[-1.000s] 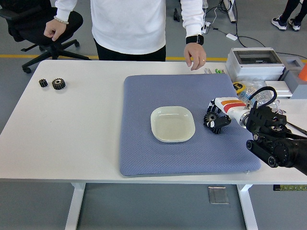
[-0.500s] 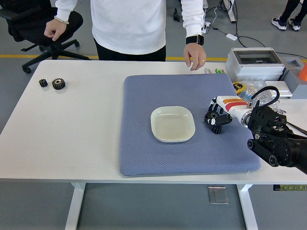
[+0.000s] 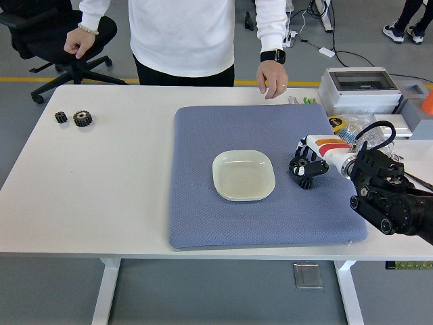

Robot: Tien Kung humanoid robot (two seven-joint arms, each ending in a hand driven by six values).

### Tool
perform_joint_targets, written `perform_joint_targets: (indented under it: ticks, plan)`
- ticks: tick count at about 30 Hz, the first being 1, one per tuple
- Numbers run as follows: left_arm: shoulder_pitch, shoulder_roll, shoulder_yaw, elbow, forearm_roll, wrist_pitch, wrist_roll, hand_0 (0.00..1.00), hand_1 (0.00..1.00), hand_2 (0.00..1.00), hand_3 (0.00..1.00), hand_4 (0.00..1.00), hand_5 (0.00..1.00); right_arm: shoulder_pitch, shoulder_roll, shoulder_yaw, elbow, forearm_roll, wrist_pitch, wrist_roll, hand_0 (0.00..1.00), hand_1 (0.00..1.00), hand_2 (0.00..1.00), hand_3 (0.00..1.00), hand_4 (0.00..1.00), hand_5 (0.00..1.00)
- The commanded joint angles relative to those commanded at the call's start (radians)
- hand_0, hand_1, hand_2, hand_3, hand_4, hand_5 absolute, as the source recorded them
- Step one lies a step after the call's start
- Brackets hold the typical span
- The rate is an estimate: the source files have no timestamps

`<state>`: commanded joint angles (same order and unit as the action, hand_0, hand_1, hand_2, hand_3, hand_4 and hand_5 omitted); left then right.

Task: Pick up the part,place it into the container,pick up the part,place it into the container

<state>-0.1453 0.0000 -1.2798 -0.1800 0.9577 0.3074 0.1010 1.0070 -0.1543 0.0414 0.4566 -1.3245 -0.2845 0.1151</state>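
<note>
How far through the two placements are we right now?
Nothing looks placed: the white dish on the blue mat holds no part. In hand: the right hand is curled down on the mat beside the dish, over a dark part; whether it grips it I cannot tell. Left: getting that part into the dish, then another; two black gears sit at the table's far left.

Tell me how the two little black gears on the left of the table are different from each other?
The smaller gear lies nearer the table's left edge; the bigger gear lies just to its right. The bigger gear is clearly wider across than the smaller gear. The bigger gear shows a lighter, brownish centre, while the smaller gear looks dark all over. Both are dark, toothed, lying flat on the bare white table, close together, far from the right hand.
</note>
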Motion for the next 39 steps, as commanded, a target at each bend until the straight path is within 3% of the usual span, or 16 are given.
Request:
perform_joint_targets:
  ticks: [21, 26, 27, 33, 34, 38, 39]
  plan:
    - [0.003, 0.0, -0.006, 0.0, 0.006, -0.001, 0.0, 0.652, 0.634, 0.711, 0.574, 0.686, 0.592, 0.005, -0.014, 0.03, 0.011, 0.005, -0.015, 0.014, 0.169, 0.411, 0.508, 0.493, 0.693, 0.377]
    - [0.004, 0.0, -0.007, 0.0, 0.005, -0.001, -0.001, 0.652, 0.634, 0.711, 0.575, 0.686, 0.591, 0.004, -0.026, 0.085, 0.045, -0.038, -0.041, 0.022, 0.2, 0.421, 0.511, 0.496, 0.686, 0.36]
    - [0.004, 0.0, -0.008, 0.0, 0.009, -0.001, 0.0, 0.652, 0.633, 0.712, 0.575, 0.686, 0.59, 0.007, -0.028, 0.102, 0.056, -0.048, -0.029, 0.021, 0.411, 0.612, 0.718, 0.623, 0.865, 0.419]
    - [0.005, 0.0, -0.007, 0.0, 0.01, -0.001, 0.001, 0.652, 0.633, 0.712, 0.575, 0.686, 0.59, 0.012, -0.028, 0.121, 0.071, -0.088, 0.069, -0.005, 0.411, 0.612, 0.718, 0.623, 0.865, 0.419]
    - [0.005, 0.0, -0.006, 0.0, 0.008, -0.001, 0.0, 0.652, 0.633, 0.711, 0.575, 0.686, 0.591, 0.012, -0.028, 0.119, 0.069, -0.096, 0.078, -0.007, 0.661, 0.716, 0.794, 0.741, 0.939, 0.44]
    - [0.004, 0.0, -0.003, 0.0, 0.003, 0.0, -0.001, 0.652, 0.633, 0.711, 0.575, 0.686, 0.591, 0.015, -0.029, 0.116, 0.063, -0.116, 0.099, -0.011, 0.661, 0.716, 0.794, 0.741, 0.939, 0.44]
    - [0.004, 0.0, -0.003, 0.0, 0.003, 0.0, -0.001, 0.652, 0.633, 0.711, 0.575, 0.687, 0.591, 0.016, -0.029, 0.117, 0.062, -0.122, 0.1, -0.012, 0.702, 0.741, 0.809, 0.761, 0.926, 0.419]
